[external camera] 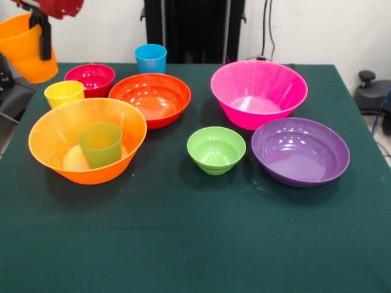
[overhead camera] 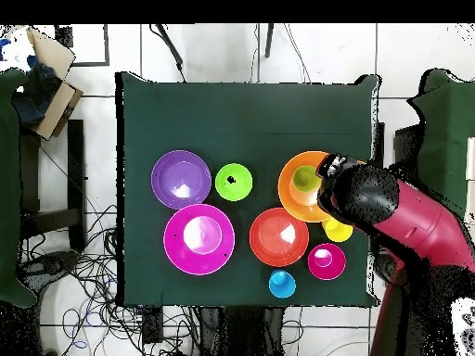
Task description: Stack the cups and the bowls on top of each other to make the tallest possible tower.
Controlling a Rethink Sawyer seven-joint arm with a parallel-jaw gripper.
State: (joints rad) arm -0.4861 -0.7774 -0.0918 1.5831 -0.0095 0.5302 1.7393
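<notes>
My gripper (external camera: 44,44) is at the top left of the front view, shut on the rim of an orange cup (external camera: 24,52) held tilted in the air, above and to the left of the table's edge. Below it the large orange bowl (external camera: 55,131) stands on the table with a green cup (external camera: 99,144) upright inside it. A yellow cup (external camera: 64,93), a small crimson bowl (external camera: 90,78) and a blue cup (external camera: 150,58) stand behind it. In the overhead view the arm (overhead camera: 380,199) covers part of the orange bowl (overhead camera: 295,171).
A red-orange bowl (external camera: 149,97), a pink bowl (external camera: 258,93), a light green bowl (external camera: 215,148) and a purple bowl (external camera: 300,151) stand apart on the green tablecloth (external camera: 183,244). The robot's pedestal (external camera: 192,30) is at the far side.
</notes>
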